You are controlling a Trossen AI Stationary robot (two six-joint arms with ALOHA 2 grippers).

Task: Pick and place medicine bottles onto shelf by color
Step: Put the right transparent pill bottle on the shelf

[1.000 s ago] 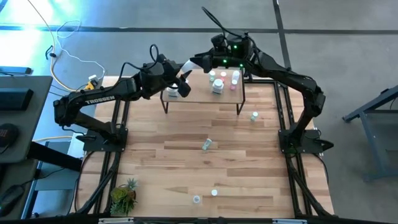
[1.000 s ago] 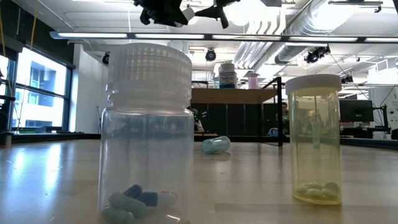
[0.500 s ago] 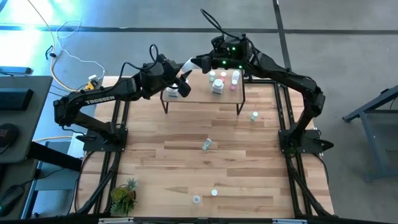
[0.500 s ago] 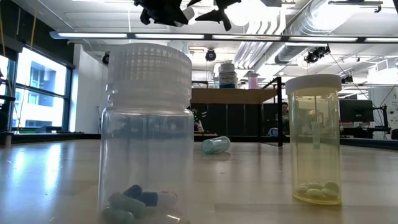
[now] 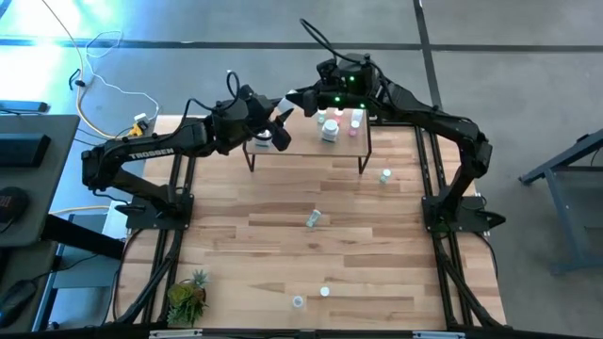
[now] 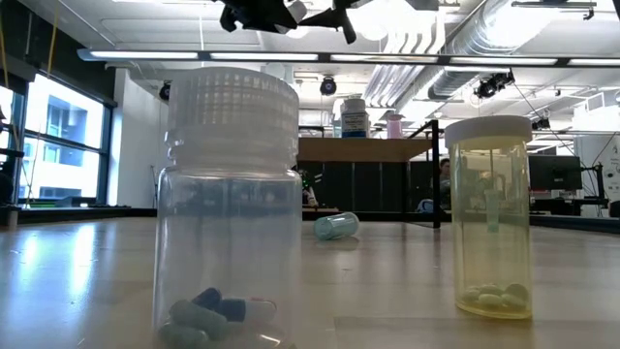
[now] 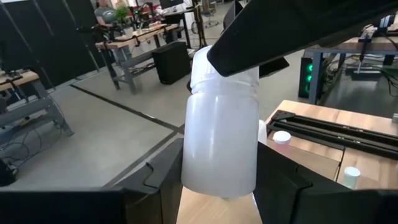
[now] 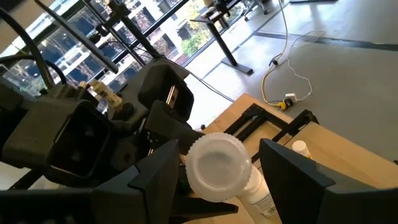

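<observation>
A white bottle (image 7: 221,134) is gripped by the left claw (image 5: 273,132), its body clamped between the two dark fingers (image 7: 166,180), above the 9 o'clock end of the shelf (image 5: 301,146). In the left wrist view the bottle is seen upright, with its cap end covered by a dark finger of the other arm. The right claw (image 5: 294,98) is held at that cap, near the shelf's 11 o'clock corner. In the right wrist view the ribbed white cap (image 8: 217,167) is seen between the right claw's two spread fingers (image 8: 155,174); the fingers stand wide on either side of it, and whether they press on it cannot be told.

The shelf stands at the 12 o'clock side of the desk (image 5: 283,245). On its 3 o'clock half a small cluster of bottles (image 5: 337,122) is seen, with white and pink tops. Off the shelf, one bottle (image 5: 384,176) stands on the desk near the shelf's 4 o'clock leg. Another bottle (image 5: 313,219) lies on its side near the middle of the desk. Two more, a clear bottle (image 5: 298,302) and a yellowish vial (image 5: 324,292), are placed near the 6 o'clock edge; in the low view they fill the foreground, and pills are seen at the bottom of both. A potted plant (image 5: 188,294) is seen at the 7 o'clock corner of the desk.
</observation>
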